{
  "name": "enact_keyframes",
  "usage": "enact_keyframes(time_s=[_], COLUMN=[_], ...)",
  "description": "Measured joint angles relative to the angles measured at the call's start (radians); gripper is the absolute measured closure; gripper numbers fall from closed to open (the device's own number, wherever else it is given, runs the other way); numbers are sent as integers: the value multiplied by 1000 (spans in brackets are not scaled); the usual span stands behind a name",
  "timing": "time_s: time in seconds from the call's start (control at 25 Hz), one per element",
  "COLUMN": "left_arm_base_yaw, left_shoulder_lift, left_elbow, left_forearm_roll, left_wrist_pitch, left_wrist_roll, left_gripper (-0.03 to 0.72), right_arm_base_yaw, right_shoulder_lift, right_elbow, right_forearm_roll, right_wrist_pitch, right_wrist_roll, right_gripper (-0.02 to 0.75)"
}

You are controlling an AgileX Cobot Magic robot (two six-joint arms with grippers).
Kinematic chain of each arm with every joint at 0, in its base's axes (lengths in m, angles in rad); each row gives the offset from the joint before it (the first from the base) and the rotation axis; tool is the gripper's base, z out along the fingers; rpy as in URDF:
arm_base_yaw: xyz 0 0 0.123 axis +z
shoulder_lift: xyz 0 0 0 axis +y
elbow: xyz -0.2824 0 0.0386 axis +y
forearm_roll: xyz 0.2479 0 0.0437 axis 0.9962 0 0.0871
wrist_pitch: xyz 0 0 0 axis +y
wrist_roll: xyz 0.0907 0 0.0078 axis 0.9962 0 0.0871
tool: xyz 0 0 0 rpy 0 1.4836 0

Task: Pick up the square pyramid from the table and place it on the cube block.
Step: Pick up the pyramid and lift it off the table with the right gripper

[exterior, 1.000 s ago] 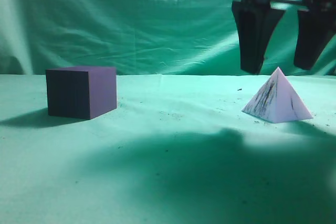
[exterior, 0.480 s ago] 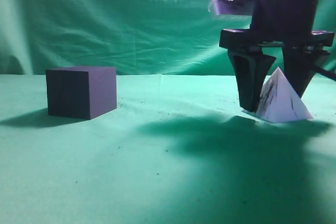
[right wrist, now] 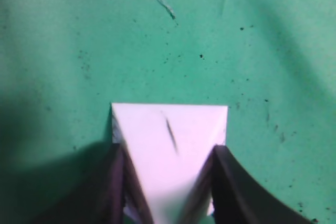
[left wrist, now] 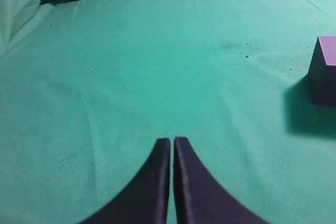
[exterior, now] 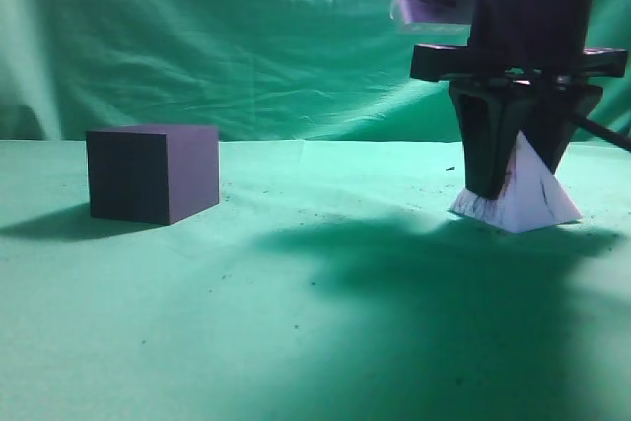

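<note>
Pyramid: the square pyramid (exterior: 521, 194) sits on the table (exterior: 315, 342), far to the right of the cube block (exterior: 153, 173).
Right pincer: the right gripper (exterior: 518, 160) is down over the pyramid, with one finger pressing each sloped side. It looks closed on it.
Left pincer: the left gripper (left wrist: 172, 153) is pinched together and holds nothing.
How it feels: I think it is light and hard, not squishy.
Watch out: the slanted sides are slippery and could pop out.
Best hold: low on the sides, near the wide bottom.
</note>
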Motion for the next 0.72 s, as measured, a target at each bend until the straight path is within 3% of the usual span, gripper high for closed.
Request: enact_keyframes(time_s=[0.32, 0.52, 0.72], left_arm_base_yaw=[0, 0, 0], left_shoulder_lift=[0, 0, 0], left_elbow=[0, 0, 0], left_forearm_roll=[0, 0, 0], left_wrist_pitch=[0, 0, 0], left_wrist_roll=[0, 0, 0], left_gripper=[688, 688, 688], right_arm_base_yaw=[0, 3, 90], right_shoulder_lift=[4, 4, 10], right_elbow=[-215, -406, -565], right_forearm_roll=[-6, 58, 94], right_wrist_pitch=[186, 319, 402], right_wrist_roll=[-1, -25, -108], right_gripper=[428, 428, 428])
